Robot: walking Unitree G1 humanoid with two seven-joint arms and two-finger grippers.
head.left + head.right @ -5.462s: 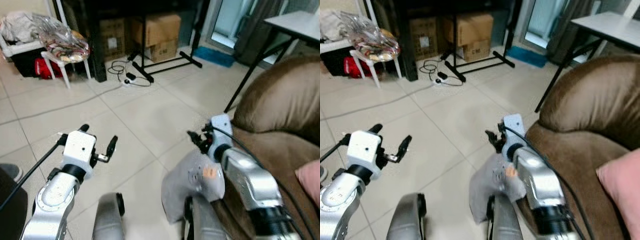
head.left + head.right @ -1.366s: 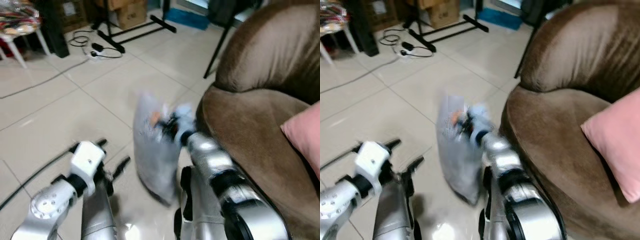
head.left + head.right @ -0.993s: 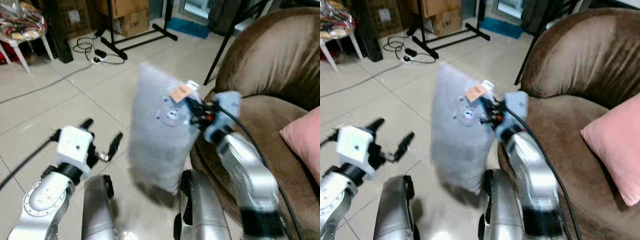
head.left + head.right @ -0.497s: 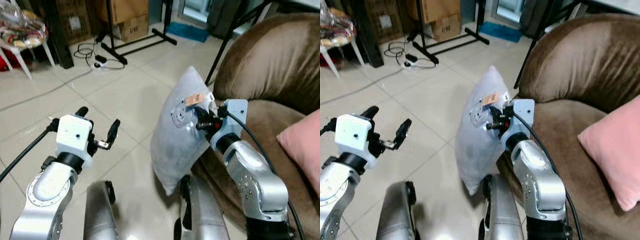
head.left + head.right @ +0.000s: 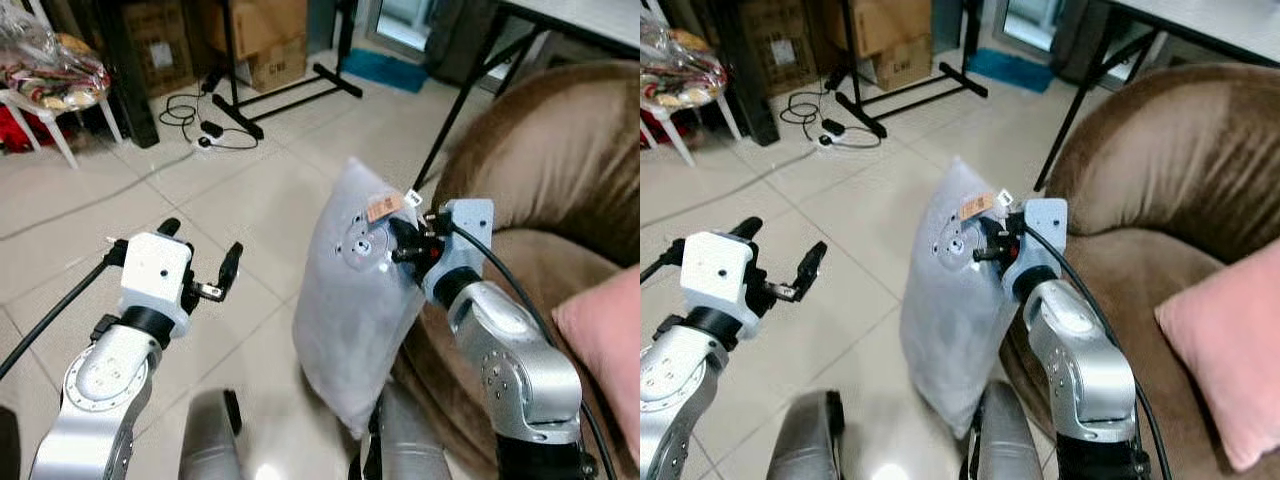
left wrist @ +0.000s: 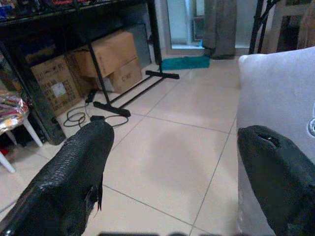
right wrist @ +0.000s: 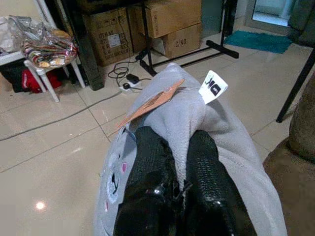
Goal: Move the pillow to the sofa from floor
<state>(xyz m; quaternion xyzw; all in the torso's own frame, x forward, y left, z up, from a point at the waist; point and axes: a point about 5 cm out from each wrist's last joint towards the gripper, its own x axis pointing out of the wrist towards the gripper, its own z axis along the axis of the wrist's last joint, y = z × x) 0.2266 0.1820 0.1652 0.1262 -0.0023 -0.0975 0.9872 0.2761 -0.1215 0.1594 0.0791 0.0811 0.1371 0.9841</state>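
- Beside the front edge of the brown sofa [image 5: 540, 170], the grey pillow [image 5: 355, 310] hangs clear of the tiled floor [image 5: 240, 200], its lower corner dangling just above the robot's legs.
- Pinching the pillow's upper corner is the right gripper [image 7: 177, 162], its 2 black fingers [image 7: 147, 162] clamped on a fold of fabric just below the orange tag [image 7: 152, 101] and white label [image 7: 214, 84].
- Off to the robot's left, the left gripper [image 5: 200, 270] hovers over the tiles with its fingers spread and nothing between them (the pillow's edge sits just past one fingertip in the left wrist view).
- Progress, as I judge it: the pick-up is done and the lift is well along, but the pillow is not yet over the seat cushion [image 5: 1140, 270].
- What remains is to swing it across the sofa's edge, set it down near the pink cushion [image 5: 1230, 340] and let go.
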